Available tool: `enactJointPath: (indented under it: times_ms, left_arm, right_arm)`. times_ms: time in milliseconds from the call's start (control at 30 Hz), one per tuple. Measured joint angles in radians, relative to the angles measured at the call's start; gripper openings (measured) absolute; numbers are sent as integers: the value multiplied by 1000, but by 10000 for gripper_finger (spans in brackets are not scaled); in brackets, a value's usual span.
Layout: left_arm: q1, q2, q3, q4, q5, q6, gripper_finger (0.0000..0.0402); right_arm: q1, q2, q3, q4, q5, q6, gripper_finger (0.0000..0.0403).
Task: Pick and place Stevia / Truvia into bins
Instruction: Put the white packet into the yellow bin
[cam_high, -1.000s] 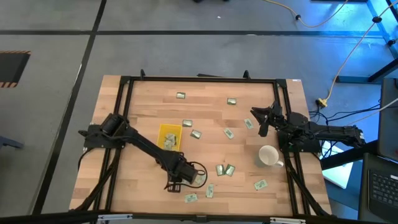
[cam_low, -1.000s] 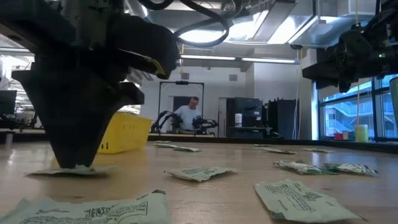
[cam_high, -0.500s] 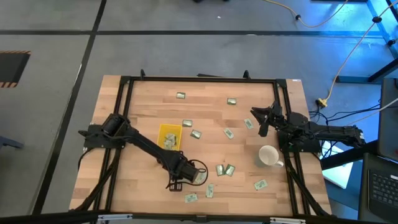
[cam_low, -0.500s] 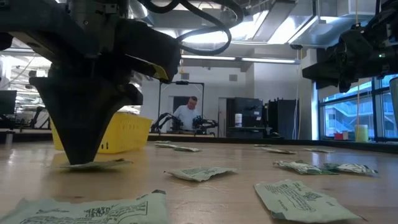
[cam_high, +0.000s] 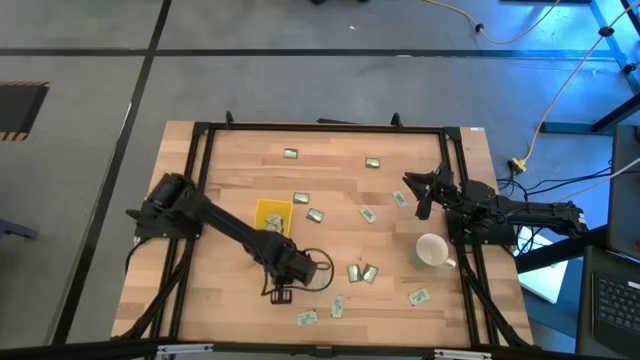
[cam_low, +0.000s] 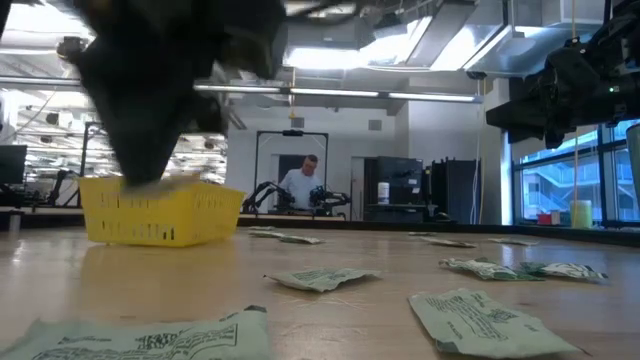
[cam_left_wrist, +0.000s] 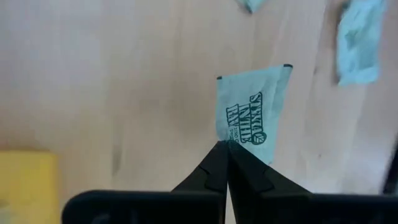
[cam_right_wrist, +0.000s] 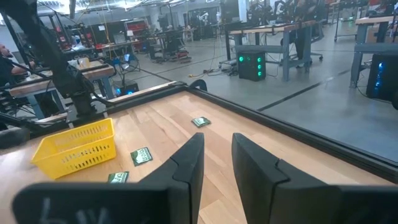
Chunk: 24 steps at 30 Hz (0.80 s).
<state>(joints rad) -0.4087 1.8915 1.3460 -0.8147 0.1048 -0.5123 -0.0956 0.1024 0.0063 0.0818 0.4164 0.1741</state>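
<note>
My left gripper (cam_high: 290, 268) is shut on a pale green sachet (cam_left_wrist: 252, 115), raised above the table just near of the yellow tray (cam_high: 272, 218). In the low view the gripper (cam_low: 150, 178) hangs blurred in front of the tray (cam_low: 160, 210). The tray rests flat on the table and holds a few sachets. Several more sachets (cam_high: 362, 271) lie flat, scattered over the table. My right gripper (cam_high: 425, 195) is open and empty above the table's right side, and its fingers (cam_right_wrist: 186, 165) stand apart in its wrist view. My left gripper pinches the sachet between its two fingertips at one end (cam_left_wrist: 230, 140), only a small part of the paper between them. The fingers point down from above. The sachet reaches out beyond the tips, lifted clear of the table.
A white mug (cam_high: 432, 250) stands at the right, near my right arm. Loose sachets (cam_low: 470, 320) lie close to the near edge. A black frame (cam_high: 320, 128) runs around the table top. A person stands in the room far behind the table.
My left gripper has risen from the table and gone a little toward the yellow tray, and has closed. The sachet it pressed against the table a second ago has come up with it, clear of the wood.
</note>
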Motion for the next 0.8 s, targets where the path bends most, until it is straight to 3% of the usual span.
enactJointPath:
  times_ms: [167, 333, 467, 800]
  left_arm:
    - [40, -128, 0, -40, -40, -74, 2]
    - [113, -230, 1, -143, -166, -261, 2]
    - [181, -259, 2, -238, -169, -349, 3]
    - [276, -216, -20, -312, -169, -261, 2]
  right_arm:
    - [0, 0, 0, 0, 0, 0, 87]
    - [0, 0, 0, 0, 0, 0, 87]
    - [0, 0, 0, 0, 0, 3, 87]
    - [0, 0, 0, 0, 0, 5, 87]
